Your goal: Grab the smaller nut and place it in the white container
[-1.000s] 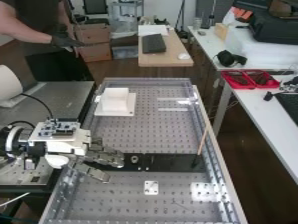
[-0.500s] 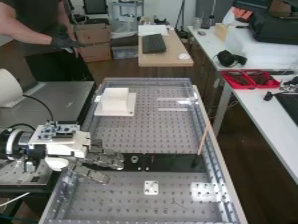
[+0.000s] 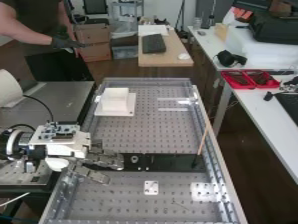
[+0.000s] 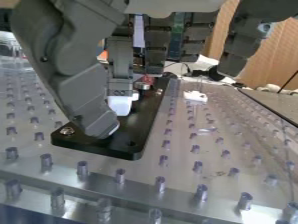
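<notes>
Hand point(image 3: 106, 160) at black bar's point(image 3: 171, 162) arm-side end, bearing point(image 3: 134, 159) just beyond. Can't tell if it's gripping. White container point(image 3: 116, 98) lies up-bench; likely lift before crossing.

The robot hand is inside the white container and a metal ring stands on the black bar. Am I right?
Not quite: the high view shows the hand down by the black bar, not inside the white container, which sits farther along the bench. The metal ring does stand on the bar, as you said.
</notes>
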Motion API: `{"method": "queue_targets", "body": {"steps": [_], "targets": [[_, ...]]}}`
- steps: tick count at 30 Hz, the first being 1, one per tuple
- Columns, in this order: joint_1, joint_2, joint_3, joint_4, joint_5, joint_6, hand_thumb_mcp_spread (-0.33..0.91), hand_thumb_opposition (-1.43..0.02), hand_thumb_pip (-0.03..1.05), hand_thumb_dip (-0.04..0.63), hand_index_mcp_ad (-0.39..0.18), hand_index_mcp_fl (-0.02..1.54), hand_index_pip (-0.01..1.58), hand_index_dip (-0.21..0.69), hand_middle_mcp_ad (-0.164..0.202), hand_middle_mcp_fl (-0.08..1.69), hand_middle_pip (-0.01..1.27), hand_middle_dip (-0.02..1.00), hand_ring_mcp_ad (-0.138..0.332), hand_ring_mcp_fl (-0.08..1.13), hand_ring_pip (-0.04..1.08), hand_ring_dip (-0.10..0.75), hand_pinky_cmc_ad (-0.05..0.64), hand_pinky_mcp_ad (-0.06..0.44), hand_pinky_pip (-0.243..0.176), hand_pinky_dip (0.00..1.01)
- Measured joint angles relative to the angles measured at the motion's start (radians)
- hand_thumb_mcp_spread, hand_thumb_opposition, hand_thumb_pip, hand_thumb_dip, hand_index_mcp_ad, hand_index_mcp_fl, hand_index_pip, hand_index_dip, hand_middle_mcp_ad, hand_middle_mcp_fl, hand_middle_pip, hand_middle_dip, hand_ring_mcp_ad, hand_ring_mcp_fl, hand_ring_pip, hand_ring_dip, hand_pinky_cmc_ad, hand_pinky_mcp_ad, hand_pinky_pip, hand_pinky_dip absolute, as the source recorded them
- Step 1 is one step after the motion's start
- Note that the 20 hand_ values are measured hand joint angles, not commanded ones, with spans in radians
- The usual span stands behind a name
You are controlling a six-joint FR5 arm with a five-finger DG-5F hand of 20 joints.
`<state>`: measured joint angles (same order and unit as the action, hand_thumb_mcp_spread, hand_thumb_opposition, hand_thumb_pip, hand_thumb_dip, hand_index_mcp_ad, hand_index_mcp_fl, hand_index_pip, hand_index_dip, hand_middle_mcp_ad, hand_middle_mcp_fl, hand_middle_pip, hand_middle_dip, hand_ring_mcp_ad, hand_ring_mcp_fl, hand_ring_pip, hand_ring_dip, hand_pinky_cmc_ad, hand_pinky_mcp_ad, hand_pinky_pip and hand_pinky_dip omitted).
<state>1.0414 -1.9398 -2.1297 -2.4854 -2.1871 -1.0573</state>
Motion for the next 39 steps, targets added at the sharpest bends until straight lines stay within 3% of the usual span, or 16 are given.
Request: {"method": "queue_targets", "body": {"steps": [39], "targets": [[0.005, -0.009, 0.017, -0.014, -0.004, 0.002, 0.43, -0.86, 0.7, 0.253, -0.122, 0.13, 1.55, 0.293, 0.024, 0.13, 0.14, 0.24, 0.11, 0.0, 0.09, 0.122, 0.347, 0.295, -0.012, 0.18]]}}
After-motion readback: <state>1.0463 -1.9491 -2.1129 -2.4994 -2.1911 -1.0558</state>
